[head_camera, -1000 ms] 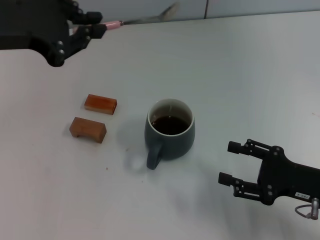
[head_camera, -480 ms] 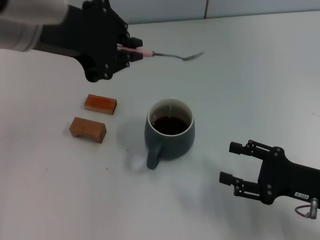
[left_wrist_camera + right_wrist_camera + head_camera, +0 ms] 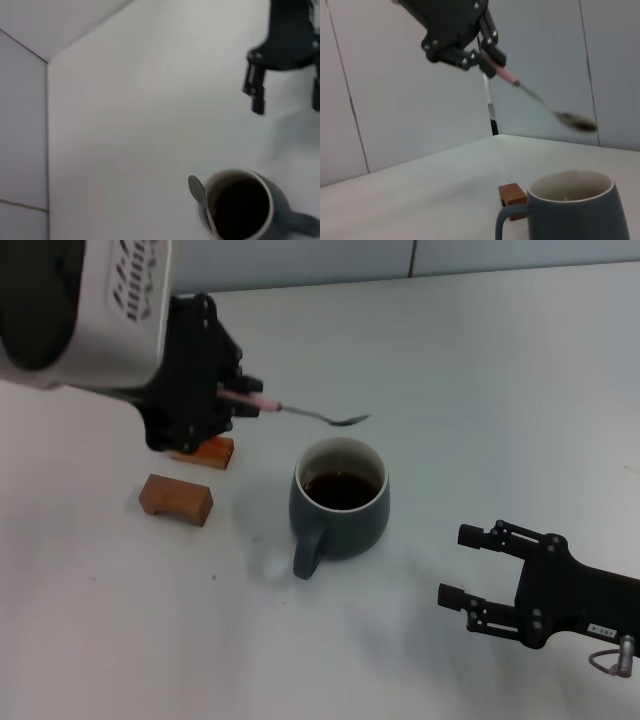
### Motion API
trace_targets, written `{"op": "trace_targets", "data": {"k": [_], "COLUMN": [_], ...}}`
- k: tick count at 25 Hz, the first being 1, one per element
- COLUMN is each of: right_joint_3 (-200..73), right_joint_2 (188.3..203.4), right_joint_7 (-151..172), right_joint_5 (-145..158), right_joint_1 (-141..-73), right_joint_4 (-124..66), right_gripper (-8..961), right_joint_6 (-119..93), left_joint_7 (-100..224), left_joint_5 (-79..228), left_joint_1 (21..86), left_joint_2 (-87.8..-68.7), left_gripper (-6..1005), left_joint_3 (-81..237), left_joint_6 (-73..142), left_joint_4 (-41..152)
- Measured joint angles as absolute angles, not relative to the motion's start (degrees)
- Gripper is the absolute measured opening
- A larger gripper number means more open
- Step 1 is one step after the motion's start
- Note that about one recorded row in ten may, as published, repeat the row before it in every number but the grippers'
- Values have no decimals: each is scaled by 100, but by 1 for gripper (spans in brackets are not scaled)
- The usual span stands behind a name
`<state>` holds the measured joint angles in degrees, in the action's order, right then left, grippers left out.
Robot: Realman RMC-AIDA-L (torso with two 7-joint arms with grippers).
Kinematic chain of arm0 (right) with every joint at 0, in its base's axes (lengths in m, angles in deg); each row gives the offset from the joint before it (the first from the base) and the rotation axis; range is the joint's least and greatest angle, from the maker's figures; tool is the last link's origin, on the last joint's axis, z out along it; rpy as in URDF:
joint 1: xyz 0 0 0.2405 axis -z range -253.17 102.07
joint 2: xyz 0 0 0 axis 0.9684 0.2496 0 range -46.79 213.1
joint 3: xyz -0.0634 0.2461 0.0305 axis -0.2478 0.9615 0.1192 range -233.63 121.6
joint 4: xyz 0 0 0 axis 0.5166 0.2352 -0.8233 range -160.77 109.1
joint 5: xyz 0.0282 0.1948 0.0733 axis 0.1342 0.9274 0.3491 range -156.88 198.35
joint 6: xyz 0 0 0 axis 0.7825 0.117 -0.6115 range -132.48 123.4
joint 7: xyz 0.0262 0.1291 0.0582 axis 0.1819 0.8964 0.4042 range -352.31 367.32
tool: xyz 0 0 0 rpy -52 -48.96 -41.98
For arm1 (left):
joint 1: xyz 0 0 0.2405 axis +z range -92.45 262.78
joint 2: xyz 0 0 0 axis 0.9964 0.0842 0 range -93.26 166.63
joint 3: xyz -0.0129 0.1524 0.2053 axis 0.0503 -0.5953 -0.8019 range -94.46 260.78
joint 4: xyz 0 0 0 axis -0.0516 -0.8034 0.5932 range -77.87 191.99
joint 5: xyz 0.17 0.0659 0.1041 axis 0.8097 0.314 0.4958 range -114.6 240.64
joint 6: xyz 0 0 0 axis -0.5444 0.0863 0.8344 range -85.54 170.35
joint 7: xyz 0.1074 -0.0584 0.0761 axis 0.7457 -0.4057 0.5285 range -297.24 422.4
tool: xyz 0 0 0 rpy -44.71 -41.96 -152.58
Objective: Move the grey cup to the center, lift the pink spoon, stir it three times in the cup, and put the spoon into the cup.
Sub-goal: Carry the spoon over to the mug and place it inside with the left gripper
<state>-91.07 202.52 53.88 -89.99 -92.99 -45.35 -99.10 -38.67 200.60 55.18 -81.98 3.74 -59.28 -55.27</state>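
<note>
The grey cup (image 3: 340, 500) stands upright mid-table, handle toward the near edge, dark brown inside; it also shows in the left wrist view (image 3: 245, 204) and the right wrist view (image 3: 572, 210). My left gripper (image 3: 232, 400) hangs above and to the left of the cup, shut on the pink handle of the pink spoon (image 3: 300, 412). The spoon's metal bowl (image 3: 350, 421) hovers just above the cup's far rim, clear of it. In the right wrist view the spoon (image 3: 540, 102) slants down over the cup. My right gripper (image 3: 470, 565) rests open to the right of the cup, holding nothing.
Two orange-brown blocks lie left of the cup: one (image 3: 176, 499) near, the other (image 3: 205, 452) partly under my left gripper. A wall runs along the table's far edge (image 3: 420, 270).
My left gripper has carried the spoon from the far left corner down and right, bringing its bowl over the cup's rim. The right arm and cup stayed still.
</note>
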Motion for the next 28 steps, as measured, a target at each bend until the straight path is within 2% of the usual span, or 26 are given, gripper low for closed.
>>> {"op": "trace_targets", "data": {"k": [28], "right_joint_3": [-9117], "right_joint_2": [20260], "right_joint_7": [5382], "right_joint_5": [-9009], "right_joint_1": [-9347], "right_joint_4": [-4526], "right_gripper": [774], "right_joint_6": [-9855], "left_joint_7": [-3877], "left_joint_5": [21700], "left_joint_1": [5254], "left_joint_2": [-8240], "left_gripper": [117], "left_joint_3": [-1653], "left_joint_6": [-5554], "left_joint_4": [-5424]}}
